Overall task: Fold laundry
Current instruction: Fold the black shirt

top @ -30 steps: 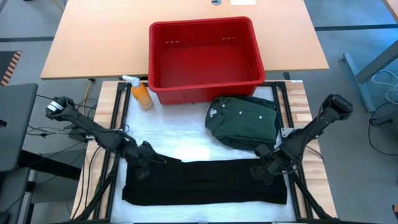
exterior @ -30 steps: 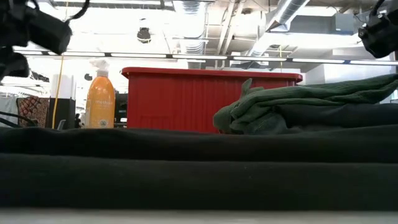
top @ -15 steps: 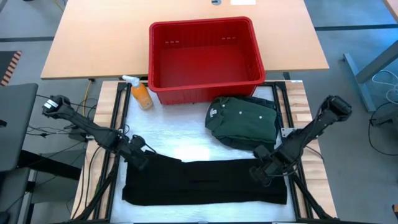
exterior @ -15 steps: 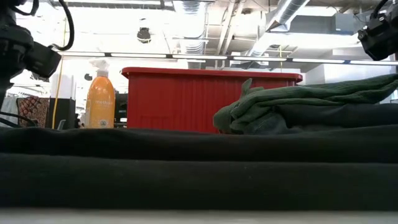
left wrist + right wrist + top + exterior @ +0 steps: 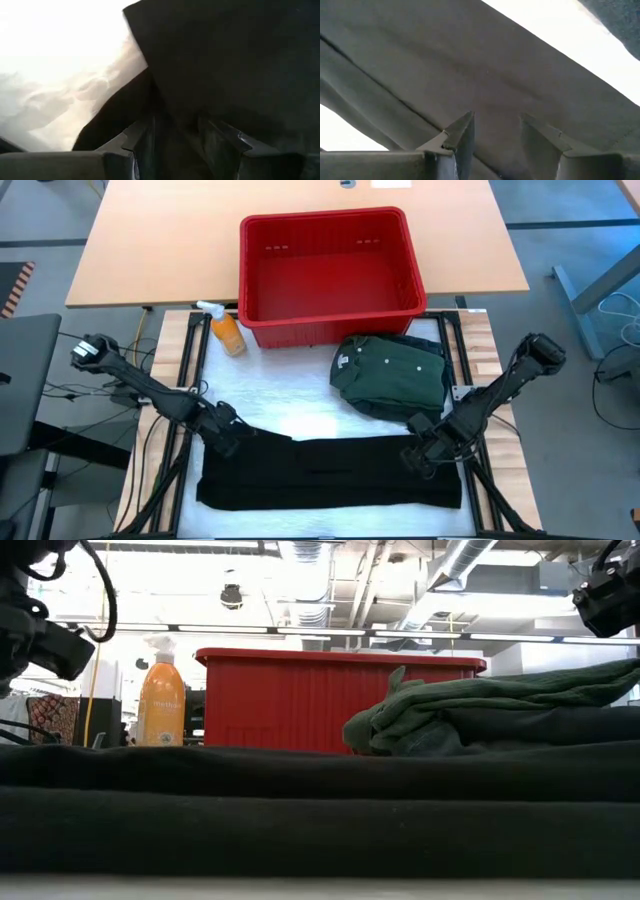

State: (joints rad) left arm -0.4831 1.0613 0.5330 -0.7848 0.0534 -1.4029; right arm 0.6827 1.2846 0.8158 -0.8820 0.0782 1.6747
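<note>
Red plastic basket (image 5: 327,268), far beyond both grippers at the table's back: holds no cloth visible from above, so nothing appears left to unload.

Black garment (image 5: 330,472), spread as a long flat band between the two grippers: already folded at least once lengthwise by the look of its layered edges; further cross-folds judged outstanding.

Green buttoned shirt (image 5: 392,372), just behind the right gripper: folded into a compact bundle, white neck label showing; judged finished.

Left gripper (image 5: 226,434), at the band's left far corner: fingers part-way apart with black cloth between them; a firm hold cannot be confirmed.

Right gripper (image 5: 422,455), at the right far corner: likewise half-spread over cloth, grip uncertain.

Orange spray bottle (image 5: 226,329), behind the left gripper: not involved.
</note>
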